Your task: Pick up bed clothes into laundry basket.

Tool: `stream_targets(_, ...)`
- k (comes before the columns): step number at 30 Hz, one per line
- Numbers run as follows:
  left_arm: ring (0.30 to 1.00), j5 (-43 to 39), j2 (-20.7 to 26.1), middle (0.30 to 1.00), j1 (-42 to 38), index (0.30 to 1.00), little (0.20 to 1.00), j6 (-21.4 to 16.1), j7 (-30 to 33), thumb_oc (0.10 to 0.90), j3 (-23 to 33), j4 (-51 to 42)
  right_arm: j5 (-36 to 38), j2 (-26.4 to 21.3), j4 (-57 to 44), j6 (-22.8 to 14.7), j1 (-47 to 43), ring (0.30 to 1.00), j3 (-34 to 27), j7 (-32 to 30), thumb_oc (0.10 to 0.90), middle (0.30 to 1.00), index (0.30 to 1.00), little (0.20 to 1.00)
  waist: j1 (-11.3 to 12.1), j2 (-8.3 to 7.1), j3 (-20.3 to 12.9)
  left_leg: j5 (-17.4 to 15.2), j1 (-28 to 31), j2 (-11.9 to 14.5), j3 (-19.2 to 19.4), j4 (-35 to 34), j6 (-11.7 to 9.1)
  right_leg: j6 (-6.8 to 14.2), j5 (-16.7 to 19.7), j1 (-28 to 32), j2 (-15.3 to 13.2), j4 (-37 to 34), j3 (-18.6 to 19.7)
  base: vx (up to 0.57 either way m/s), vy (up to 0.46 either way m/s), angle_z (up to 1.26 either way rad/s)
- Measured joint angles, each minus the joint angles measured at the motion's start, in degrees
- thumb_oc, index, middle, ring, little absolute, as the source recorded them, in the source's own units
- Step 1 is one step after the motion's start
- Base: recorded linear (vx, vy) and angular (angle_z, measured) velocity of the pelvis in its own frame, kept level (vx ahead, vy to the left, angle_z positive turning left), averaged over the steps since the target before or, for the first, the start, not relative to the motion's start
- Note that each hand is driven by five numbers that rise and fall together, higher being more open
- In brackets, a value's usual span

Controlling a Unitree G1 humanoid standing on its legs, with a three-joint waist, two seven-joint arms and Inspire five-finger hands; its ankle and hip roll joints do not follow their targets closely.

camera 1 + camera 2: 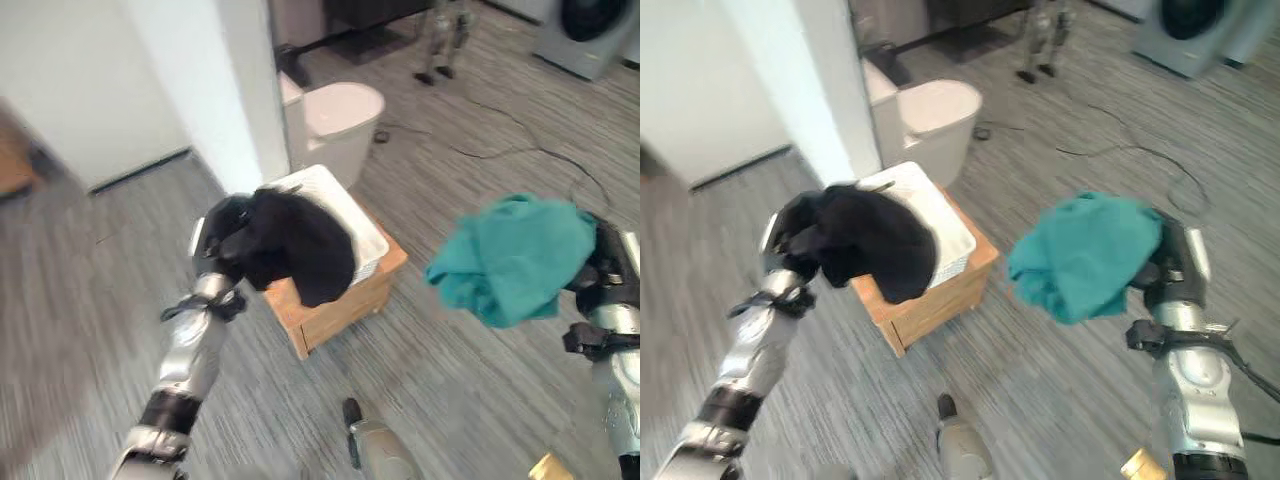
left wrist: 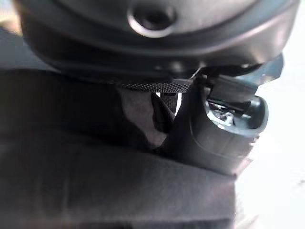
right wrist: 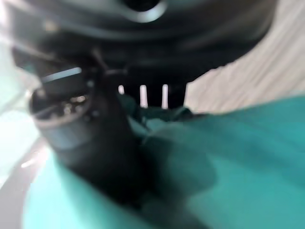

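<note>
Gripping a teal cloth in right hand beside the white basket, left hand clutching a black garment over it.

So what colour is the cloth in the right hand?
Teal cloth, plain, clearest in the left eye view.

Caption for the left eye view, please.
Left hand holds black cloth over white laundry basket on wooden box; right hand holds teal cloth above the floor.
</note>
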Motion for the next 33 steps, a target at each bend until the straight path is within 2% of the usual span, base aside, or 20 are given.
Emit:
stream_targets(1, 0.3, -0.1, 3.0, 0.3, 0.2, 0.3, 0.3, 0.3, 1.0, 0.4, 0.2, 0.8, 0.6, -2.2, -1.7, -0.4, 0.9, 0.3, 0.9, 0.0, 0.4, 0.3, 0.3, 0.3, 0.4, 1.78, -1.0, 0.8, 0.8, 0.1, 2.4, -14.0, 0.5, -0.2, -0.4, 2.4, 0.9, -3.2, -1.3, 0.34, 0.113, -0.5)
stream_targets(2, 0.3, -0.1, 5.7, 0.3, 0.1, 0.3, 0.3, 0.3, 1.2, 0.4, 0.9, 0.6, 0.5, -4.5, -2.9, -0.5, 1.0, 0.3, 1.4, 0.2, 0.4, 0.3, 0.3, 0.3, 0.7, 2.77, -1.5, 1.5, 2.0, -1.0, 0.6, -23.1, -0.5, -0.7, 0.1, 3.3, 1.6, -4.6, -1.2, 0.28, 0.06, -0.59)
stream_targets(3, 0.3, 0.4, 8.3, 0.3, 0.1, 0.3, 0.3, 0.3, 1.5, 0.4, 1.7, 0.3, 0.4, -5.5, -3.9, -0.5, 1.0, 0.3, 1.2, 0.6, 0.4, 0.3, 0.3, 0.3, 0.7, 3.58, -1.8, 2.2, 2.4, -1.1, -1.4, -27.2, -0.9, -0.5, 0.9, 3.9, 2.2, -5.5, -1.0, 0.19, 0.024, -0.68)
stream_targets(4, 0.3, 1.0, 12.1, 0.3, -0.4, 0.3, 0.3, -0.1, 2.4, 0.4, 5.1, 0.0, 0.4, -5.7, -5.0, -0.7, 1.7, 0.3, -0.8, 1.1, 0.4, 0.3, 0.3, 0.3, 0.3, 3.74, -1.9, 3.2, 3.3, -1.8, -4.4, -28.1, -0.8, -1.4, 1.9, 5.6, 2.8, -7.2, -1.0, 0.22, 0.052, -0.46)
stream_targets(5, 0.3, 1.3, 13.4, 0.3, -0.7, 0.3, 0.3, -0.2, 3.1, 0.4, 7.2, -0.7, 0.4, -5.2, -6.1, -0.9, 3.7, 0.3, -3.0, 1.3, 0.4, 0.3, 0.3, 0.3, 0.1, 3.64, -2.1, 3.4, 4.2, -2.4, -6.1, -26.4, -1.0, -1.5, 1.8, 6.9, 2.8, -8.3, -0.9, 0.26, 0.083, -0.33)
stream_targets(7, 0.3, 1.4, 13.9, 0.3, -0.9, 0.3, 0.3, -2.2, 5.2, 0.4, 11.5, -2.4, 0.5, -5.1, -6.5, -1.1, 6.1, 0.3, -5.1, 1.1, 0.4, 0.3, 0.3, 0.3, -0.9, 3.84, -2.6, 3.8, 6.5, -2.4, -5.6, -26.4, -1.7, -1.3, 1.7, 7.9, 3.2, -9.5, -1.1, 0.19, 0.077, -0.09)
stream_targets(9, 0.3, 1.9, 13.9, 0.3, -2.8, 0.3, 0.3, -4.4, 7.7, 0.4, 16.6, -6.3, 0.4, -2.1, -6.3, -1.1, 8.4, 0.3, -9.3, 1.1, 0.4, 0.3, 0.3, 0.3, -1.7, 3.96, -2.7, 4.6, 12.0, -3.3, -5.2, -31.9, -2.5, -1.0, 1.5, 8.9, 3.4, -11.1, -1.0, 0.14, 0.087, -0.01)
stream_targets(10, 0.3, 2.6, 14.0, 0.3, -4.1, 0.3, 0.3, -7.8, 9.0, 0.4, 19.3, -8.7, 0.3, -1.6, -5.4, -0.8, 9.6, 0.3, -10.7, -0.1, 0.4, 0.3, 0.3, 0.3, -2.3, 4.13, -2.8, 6.6, 15.4, -4.0, -4.5, -34.1, -0.5, -0.2, 1.0, 8.8, 3.4, -11.2, -0.4, 0.25, 0.142, -0.04)
stream_targets(12, 0.3, 3.9, 14.6, 0.3, -4.5, 0.3, 0.3, -8.7, 10.1, 0.4, 21.2, -11.2, -0.2, -1.1, -5.4, -0.8, 11.1, 0.3, -11.8, 0.0, 0.4, 0.3, 0.3, 0.3, -2.3, 4.63, -3.1, 10.1, 18.7, -4.4, -3.1, -35.0, 1.7, 0.6, 0.5, 9.1, 3.6, -11.6, 0.5, 0.16, 0.136, -0.22)
stream_targets(14, 0.3, 6.6, 18.7, 0.3, -5.0, 0.3, 0.3, -10.0, 12.1, 0.4, 21.1, -11.0, -0.8, -0.2, -4.2, -0.8, 11.7, 0.3, -12.0, -0.3, 0.4, 0.3, 0.3, 0.3, -2.0, 4.47, -3.0, 9.6, 19.7, -5.4, -2.1, -34.9, 2.9, 3.2, 0.1, 7.0, 2.7, -7.0, 3.0, 0.07, 0.108, -0.34)
stream_targets(15, 0.3, 7.6, 20.2, 0.3, -5.0, 0.3, 0.3, -9.9, 12.4, 0.4, 20.7, -10.5, -0.9, -0.2, -3.8, -0.8, 11.9, 0.3, -11.9, -0.4, 0.4, 0.3, 0.3, 0.3, -2.2, 4.61, -3.0, 9.5, 19.8, -5.6, -2.4, -34.8, 3.1, 5.3, -1.7, 5.6, 2.3, -5.1, 4.0, 0.03, 0.071, -0.17)
stream_targets(16, 0.3, 8.3, 21.0, 0.3, -5.1, 0.3, 0.3, -9.9, 12.6, 0.4, 20.5, -10.6, -0.9, -0.2, -3.8, -0.9, 12.0, 0.3, -12.0, -0.8, 0.4, 0.3, 0.3, 0.3, -2.4, 4.24, -3.4, 9.1, 19.7, -6.4, -2.5, -34.8, 3.6, 6.4, -2.1, 5.6, 1.3, -6.8, 5.2, 0.07, 0.079, -0.02)
stream_targets(17, 0.3, 8.5, 21.6, 0.3, -5.5, 0.3, 0.3, -9.9, 12.8, 0.4, 20.4, -10.6, -0.9, -0.2, -3.8, -0.9, 12.0, 0.3, -12.0, -1.0, 0.4, 0.3, 0.3, 0.3, -2.4, 3.5, -3.7, 8.7, 19.5, -7.5, -2.3, -34.8, 4.0, 7.4, -0.1, 6.4, -0.2, -9.3, 5.4, 0.03, 0.062, 0.07)
stream_targets(18, 0.3, 8.6, 23.7, 0.3, -6.8, 0.3, 0.3, -9.3, 12.9, 0.4, 18.9, -10.3, -1.0, -0.1, -3.4, -1.1, 11.5, 0.3, -12.0, -1.5, 0.4, 0.3, 0.3, 0.3, -2.2, 3.14, -3.8, 7.6, 19.0, -8.5, -2.2, -34.9, 3.4, 6.6, 0.7, 7.7, -1.5, -13.0, 6.0, 0.02, 0.091, 0.03)
stream_targets(19, 0.3, 8.8, 24.5, 0.3, -7.3, 0.3, 0.3, -9.2, 12.8, 0.4, 18.0, -10.1, -1.0, -0.1, -3.2, -1.0, 11.4, 0.3, -11.7, -1.5, 0.4, 0.3, 0.3, 0.3, -2.1, 3.13, -3.7, 7.6, 18.8, -8.6, -2.2, -34.9, 3.4, 6.7, 1.3, 7.8, -1.6, -13.9, 6.2, 0.02, 0.113, 0.05)
stream_targets(22, 0.3, 9.1, 30.1, 0.3, -13.4, 0.3, 0.3, -7.8, 10.9, 0.4, 9.9, -5.8, -1.0, -0.1, -2.9, -1.0, 10.9, 0.3, -10.1, -1.5, 0.4, 0.3, 0.3, 0.3, -1.5, 3.07, -3.7, 7.5, 18.6, -8.9, -1.5, -34.9, 3.5, 7.0, 2.4, 8.4, -2.0, -15.6, 6.5, 0.01, 0.083, 0.02)
stream_targets(23, 0.3, 8.7, 33.4, 0.3, -18.0, 0.3, 0.3, -7.4, 9.3, 0.4, 3.4, -2.6, -1.0, -0.1, -2.7, -1.0, 10.2, 0.3, -9.4, -1.5, 0.4, 0.3, 0.3, 0.3, -1.6, 3.3, -3.7, 7.2, 18.6, -9.0, -1.2, -34.9, 3.5, 7.1, 2.4, 8.4, -2.0, -15.6, 6.5, 0.01, 0.051, 0.0)
stream_targets(25, 0.3, 8.3, 35.6, 0.3, -21.9, 0.3, 0.3, -6.2, 7.0, 0.4, -1.5, -0.4, -1.0, -0.1, -2.6, -1.0, 9.5, 0.3, -8.8, -1.5, 0.4, 0.3, 0.3, 0.3, -2.0, 3.79, -3.7, 6.4, 18.4, -8.8, -0.8, -34.9, 3.3, 7.3, 2.6, 8.1, -1.8, -15.7, 6.5, 0.0, 0.045, -0.01)
stream_targets(26, 0.3, 8.0, 37.4, 0.3, -26.3, 0.3, 0.3, -5.3, 5.4, 0.4, -7.6, 1.2, -1.0, -0.1, -2.3, -1.1, 9.4, 0.3, -8.5, -1.5, 0.4, 0.3, 0.3, 0.3, -2.6, 4.27, -3.8, 5.6, 17.9, -8.6, -0.3, -34.9, 3.4, 7.6, 2.8, 7.6, -1.7, -15.7, 6.6, 0.0, 0.042, -0.06)
stream_targets(33, 0.3, 8.3, 38.0, 0.3, -31.3, 0.3, 0.3, -4.3, 0.2, 0.4, -19.7, 0.8, -1.0, -0.1, -1.3, -1.0, 10.5, 0.3, -7.4, -2.4, 0.4, 0.3, 0.3, 0.3, -4.3, 4.75, -3.7, 5.0, 16.4, -8.9, 1.2, -34.9, 3.8, 7.9, 4.7, 5.7, -1.9, -16.8, 8.1, -0.01, 0.026, -0.12)
